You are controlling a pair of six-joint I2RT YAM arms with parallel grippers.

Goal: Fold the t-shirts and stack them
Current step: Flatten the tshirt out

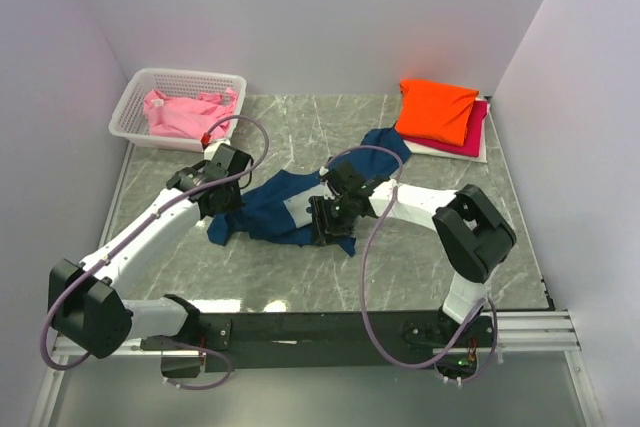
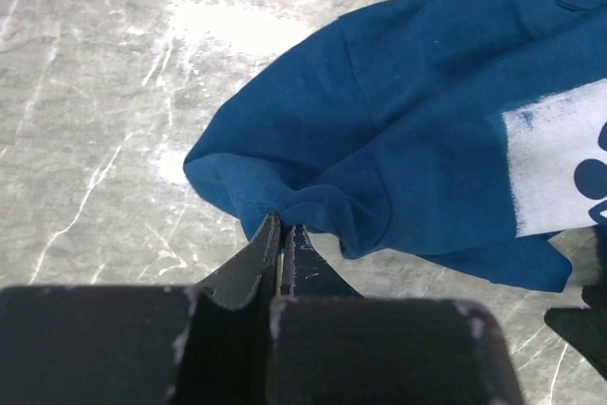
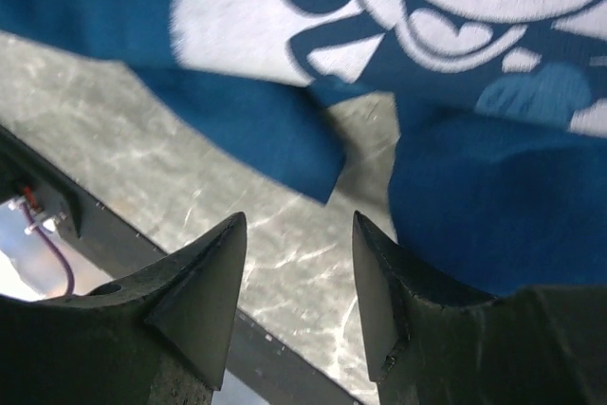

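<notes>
- Viewing from the top external camera, the dark navy cloth t-shirt (image 1: 270,209) with a white print lies crumpled at the middle of the grey marble table (image 1: 300,277), between the two arms.
- Top external view only: a white plastic lattice basket (image 1: 135,112) at far left holds a pink cloth t-shirt (image 1: 185,112). At far right, a folded orange cloth t-shirt (image 1: 437,109) tops a magenta cloth t-shirt (image 1: 478,135) and a white cloth t-shirt (image 1: 432,148).
- Left wrist view only: the left gripper (image 2: 284,234) has its fingers pressed together, pinching a puckered edge at the garment's left end. The rest of the cloth spreads to the right of the tips.
- Right wrist view only: the right gripper (image 3: 298,234) stands spread, with bare marble showing between its fingers. The print reads here as a cartoon face. Navy cloth lies just beyond the fingertips and beside one finger; contact cannot be confirmed.
</notes>
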